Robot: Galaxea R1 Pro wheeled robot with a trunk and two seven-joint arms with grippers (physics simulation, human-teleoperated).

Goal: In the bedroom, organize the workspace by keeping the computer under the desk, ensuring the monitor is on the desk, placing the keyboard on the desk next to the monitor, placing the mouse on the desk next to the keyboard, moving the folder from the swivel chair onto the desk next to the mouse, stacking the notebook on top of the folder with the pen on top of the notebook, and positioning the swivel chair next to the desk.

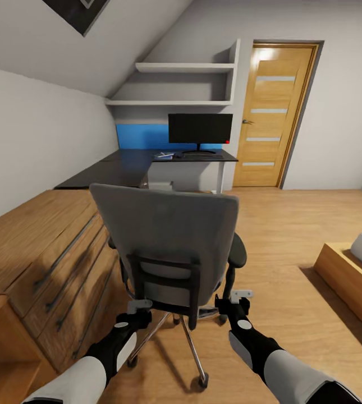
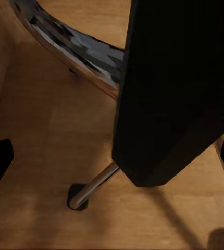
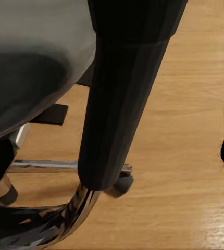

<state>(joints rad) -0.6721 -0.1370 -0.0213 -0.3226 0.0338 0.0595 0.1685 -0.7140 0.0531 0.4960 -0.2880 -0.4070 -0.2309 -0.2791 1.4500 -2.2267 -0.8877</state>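
Swivel chair (image 1: 172,241) sits dead ahead of you, back facing you, desk (image 1: 147,163) beyond it; both grippers, left (image 1: 138,307) and right (image 1: 238,296), look open, gripping nothing.

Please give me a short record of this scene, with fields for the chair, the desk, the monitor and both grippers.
swivel chair: on the wood floor, its back to the camera, apart from the desk
desk: black top, against the far wall
monitor: upright on the desk, screen dark
left gripper: low behind the chair, at its frame; open
right gripper: beside the chair's armrest post; open
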